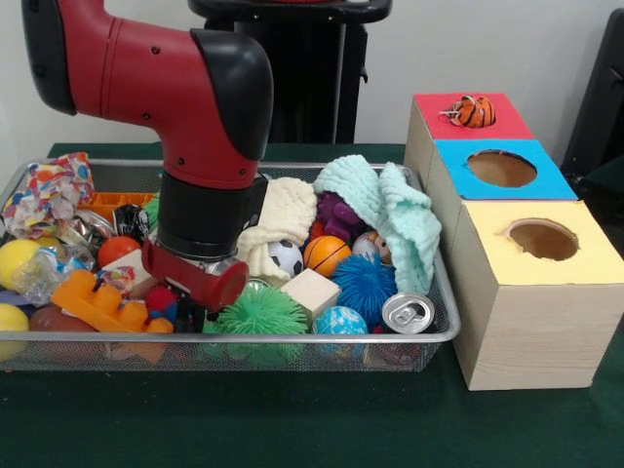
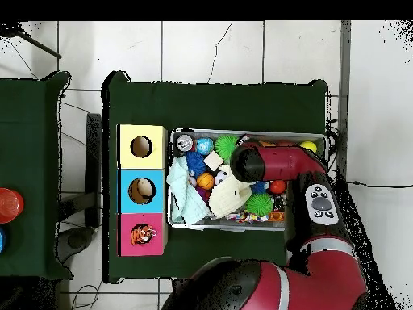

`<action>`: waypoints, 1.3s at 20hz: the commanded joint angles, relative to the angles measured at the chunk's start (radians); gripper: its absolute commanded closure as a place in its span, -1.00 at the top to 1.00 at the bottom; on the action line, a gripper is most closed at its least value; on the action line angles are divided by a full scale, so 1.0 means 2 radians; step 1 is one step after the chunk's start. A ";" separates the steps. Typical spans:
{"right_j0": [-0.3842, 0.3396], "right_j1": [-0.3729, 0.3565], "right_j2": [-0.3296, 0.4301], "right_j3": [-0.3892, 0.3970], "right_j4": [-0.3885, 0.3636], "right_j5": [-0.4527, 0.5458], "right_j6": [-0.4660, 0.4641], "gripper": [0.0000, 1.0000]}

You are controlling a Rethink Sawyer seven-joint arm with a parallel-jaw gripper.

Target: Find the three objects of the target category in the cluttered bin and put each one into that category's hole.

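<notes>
I read one striped orange toy (image 1: 475, 112) sitting in the red box's hole (image 1: 458, 105), two unfound; arm (image 1: 210, 234) down in the bin (image 1: 444, 292), tool state undeterminable.

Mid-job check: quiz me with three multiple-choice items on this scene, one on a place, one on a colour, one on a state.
1. Where does the drink can lie in the wire bin?
A. the front corner nearest the boxes
B. the end farthest from the boxes
C. outside the bin

2. What colour is the top of the box that has the striped orange toy in its hole?
A. blue
B. yellow
C. red

3. What is the state of the yellow box's hole?
A. plugged by a ball
B. open, nothing showing in it
C. covered by cloth

Answers: 1 A, it sits by the bin's front rim beside the yellow box. 2 C, the toy rests on the red top. 3 B, only a dark opening shows.
</notes>
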 commanded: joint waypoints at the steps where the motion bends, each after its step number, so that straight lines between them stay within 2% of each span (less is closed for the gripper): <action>1: -0.012 -0.005 0.062 0.031 -0.028 0.080 -0.141 -1.00; 4: -0.013 -0.003 0.065 0.025 -0.029 0.085 -0.140 -1.00; 9: -0.023 0.010 0.075 0.024 -0.033 0.066 -0.133 -1.00; 12: -0.014 0.019 0.072 0.010 -0.033 0.074 -0.128 -1.00; 16: 0.005 0.024 0.053 0.013 -0.042 0.051 -0.099 -1.00; 20: 0.009 0.012 0.049 0.019 -0.044 0.069 -0.104 -1.00; 24: -0.006 -0.011 0.061 0.047 -0.033 0.094 -0.117 -1.00; 26: -0.009 -0.022 0.060 0.063 -0.030 0.089 -0.111 -1.00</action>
